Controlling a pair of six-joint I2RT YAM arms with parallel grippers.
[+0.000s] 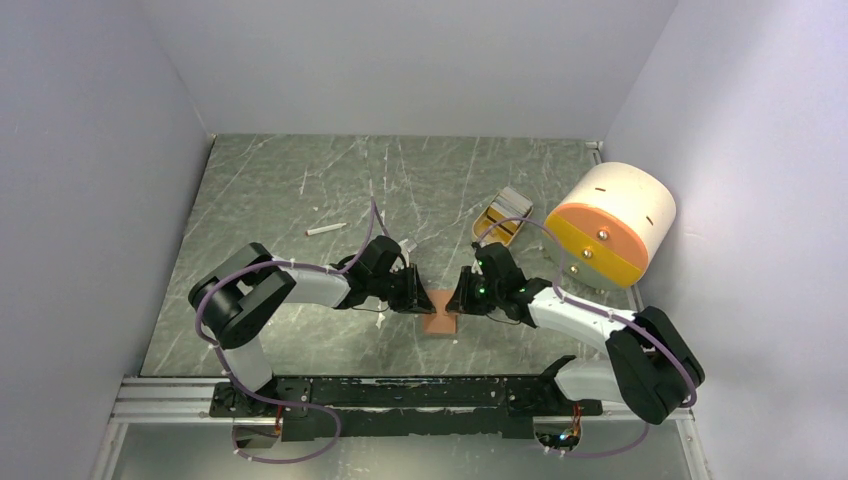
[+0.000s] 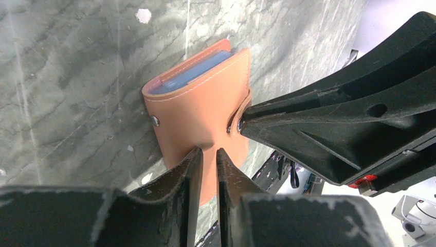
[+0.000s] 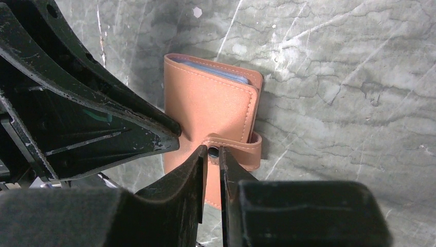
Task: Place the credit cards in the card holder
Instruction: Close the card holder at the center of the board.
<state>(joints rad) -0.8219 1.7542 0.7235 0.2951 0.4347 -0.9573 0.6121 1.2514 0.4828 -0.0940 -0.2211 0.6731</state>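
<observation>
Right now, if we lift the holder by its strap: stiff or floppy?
Holder likely semi-stiff: stitched leather, cards seemingly packed inside. Strap is thin and bent, so it would probably flex and let the body swing. Flat-sided, unlikely to roll.

The left arm (image 1: 300, 287) and right arm (image 1: 575, 312), on a black base rail (image 1: 400, 392): white link shells, black joint housings, violet cables (image 1: 318, 266) looping alongside. The left gripper (image 2: 209, 152) and right gripper (image 3: 212, 150): black wedge-shaped fingers (image 2: 175, 177), edges scuffed pale.

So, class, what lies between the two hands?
The card holder, lying on the table with the left hand's fingertips on its face and the right hand's at its strap; the top view shows it.
</observation>
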